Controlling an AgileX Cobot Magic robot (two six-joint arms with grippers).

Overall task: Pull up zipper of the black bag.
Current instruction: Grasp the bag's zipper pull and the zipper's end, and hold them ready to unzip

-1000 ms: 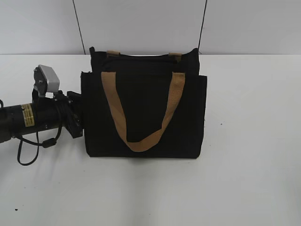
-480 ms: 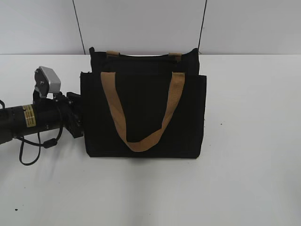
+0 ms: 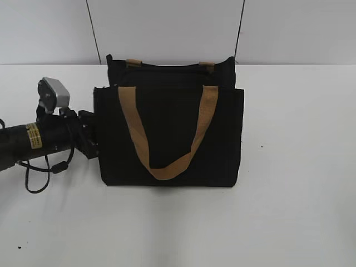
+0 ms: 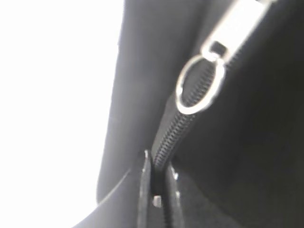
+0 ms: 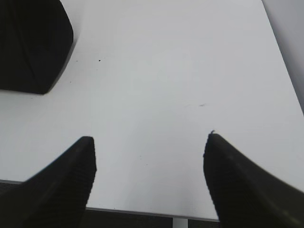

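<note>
The black bag (image 3: 169, 130) stands upright on the white table, its tan strap handle hanging down the front. My left gripper (image 3: 93, 140) is at the bag's left side. In the left wrist view its jaws (image 4: 159, 190) are shut on the black zip line at the bag's edge (image 4: 142, 71). The zipper (image 4: 202, 83), a silver ring and pull tab, lies further along the zip line, up and to the right, apart from the jaws. My right gripper (image 5: 149, 156) is open and empty over bare table; a corner of the bag (image 5: 28, 47) shows at its upper left.
The white table (image 3: 295, 211) spreads around the bag. A grey wall with two dark vertical cables (image 3: 93, 30) is behind it. The left arm's black cable (image 3: 33, 178) loops on the table at left. The table's front edge (image 5: 142, 211) shows in the right wrist view.
My left arm has shifted slightly left. The bag's left edge has been drawn slightly left with it.
</note>
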